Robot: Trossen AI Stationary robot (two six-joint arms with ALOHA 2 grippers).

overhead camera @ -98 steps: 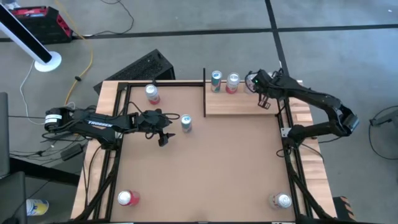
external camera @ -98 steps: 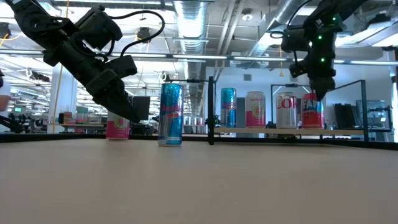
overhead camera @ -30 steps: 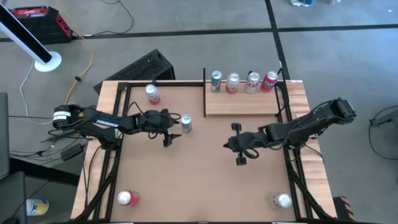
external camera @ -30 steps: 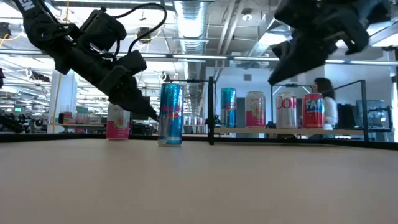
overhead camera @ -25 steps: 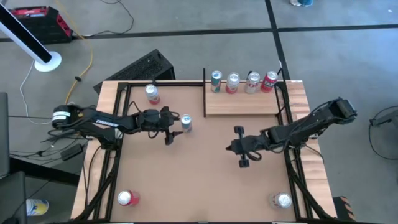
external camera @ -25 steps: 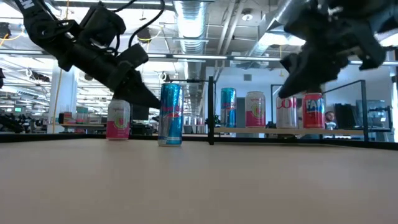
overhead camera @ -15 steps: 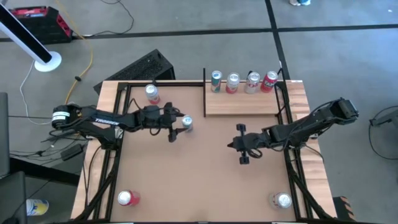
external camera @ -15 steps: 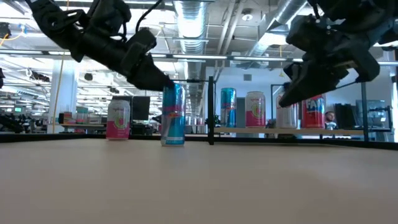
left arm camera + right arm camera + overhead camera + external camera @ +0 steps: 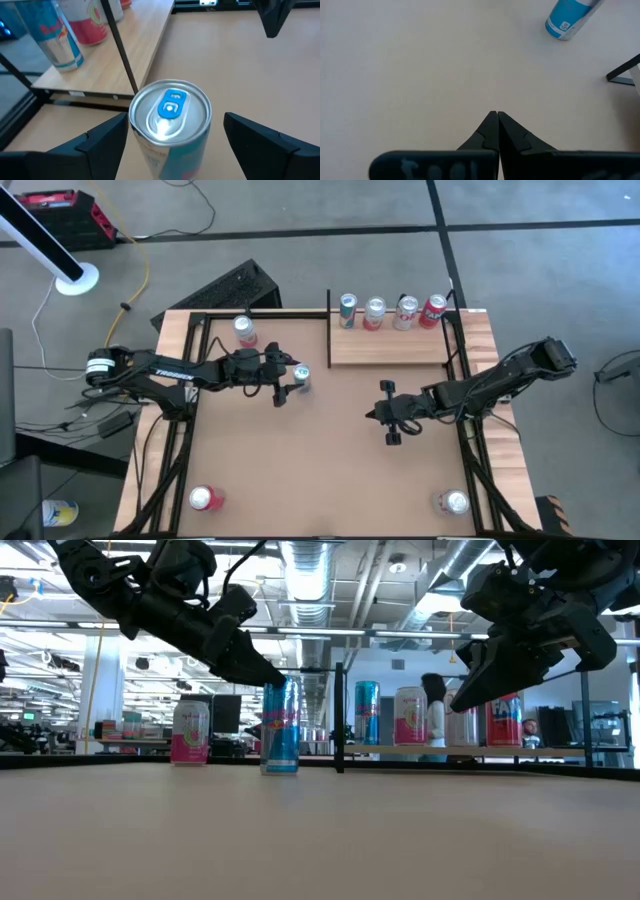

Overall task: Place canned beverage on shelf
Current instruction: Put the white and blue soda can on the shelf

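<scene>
A blue can (image 9: pixel 301 376) stands upright on the brown tabletop, left of the pale wood shelf (image 9: pixel 390 348). My left gripper (image 9: pixel 291 380) is open, with one finger on each side of the can's upper part (image 9: pixel 170 115). The gripper comes level from the table's left. Several cans (image 9: pixel 389 311) stand in a row along the shelf's far edge. My right gripper (image 9: pixel 372 416) is shut and empty above the table's middle right, pointing left. The blue can (image 9: pixel 567 20) shows far ahead of it. My left gripper's one finger (image 9: pixel 107 137) stands close against the blue can's side just below the rim (image 9: pixel 134 125). I cannot tell whether it touches. The other finger (image 9: pixel 260 142) stands clear of the can.
A pink can (image 9: pixel 245 330) stands at the table's far left. A red can (image 9: pixel 205 498) stands near the near left corner and another can (image 9: pixel 455 502) near the near right corner. A black post (image 9: pixel 328 330) edges the shelf's left side.
My left gripper has gone up a little and toward the table's right, so its open fingers now stand on either side of the blue can's top. My right gripper has moved well away from the shelf, toward the table's middle.
</scene>
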